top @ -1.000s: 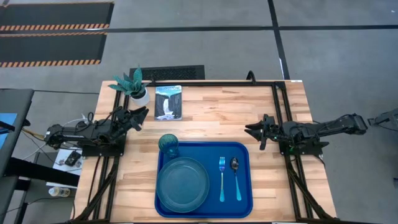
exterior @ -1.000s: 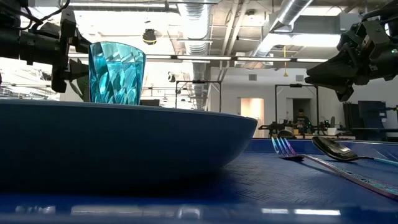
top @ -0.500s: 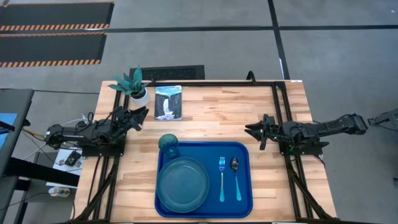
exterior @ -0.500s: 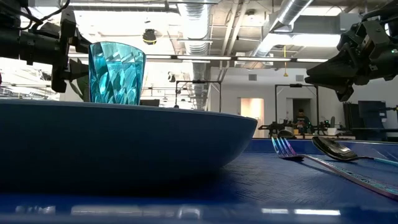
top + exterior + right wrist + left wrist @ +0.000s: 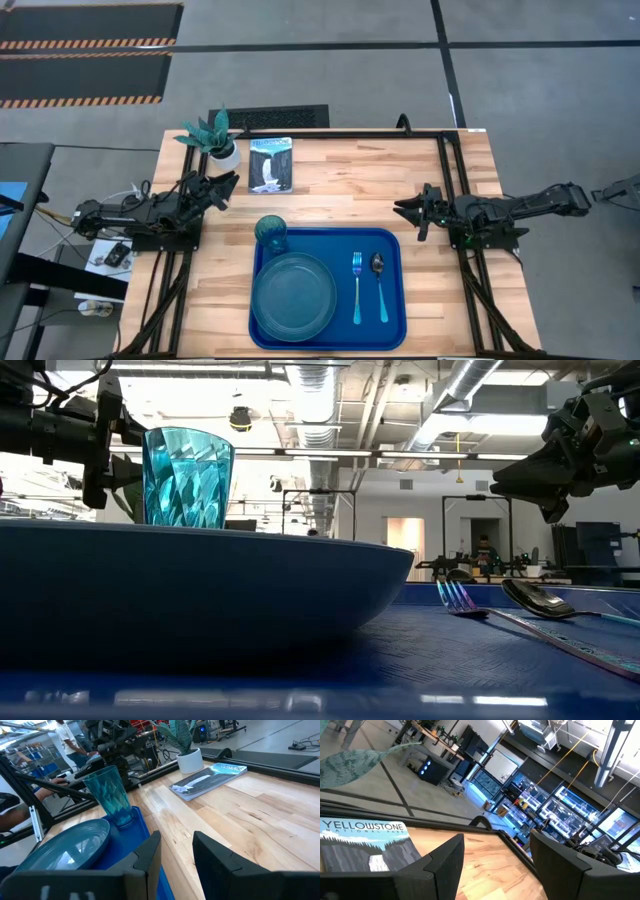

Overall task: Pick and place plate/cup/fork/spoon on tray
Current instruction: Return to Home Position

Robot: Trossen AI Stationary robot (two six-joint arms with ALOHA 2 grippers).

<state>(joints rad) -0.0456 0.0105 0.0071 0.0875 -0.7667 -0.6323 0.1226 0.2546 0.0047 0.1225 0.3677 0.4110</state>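
Observation:
The royal-blue tray (image 5: pixel 392 318) lies at the table's near middle. The teal plate (image 5: pixel 293 296) rests flat on its left half. The teal cup (image 5: pixel 271 234) stands upright in the tray's far left corner and also shows in the right wrist view (image 5: pixel 112 795). The fork (image 5: pixel 357 285) and the spoon (image 5: pixel 379 285) lie side by side on the tray's right half, handles toward the near edge. My left gripper (image 5: pixel 225 190) is open and empty at the table's left side, above the wood. My right gripper (image 5: pixel 405 210) is open and empty at the right side, pointing toward the tray.
A printed booklet (image 5: pixel 271 165) lies at the far left of the table, and a white pot with a green plant (image 5: pixel 222 145) stands beside it. Bare wood (image 5: pixel 360 180) lies between the two grippers, far of the tray. A person shows in the room beyond the table (image 5: pixel 70 740).

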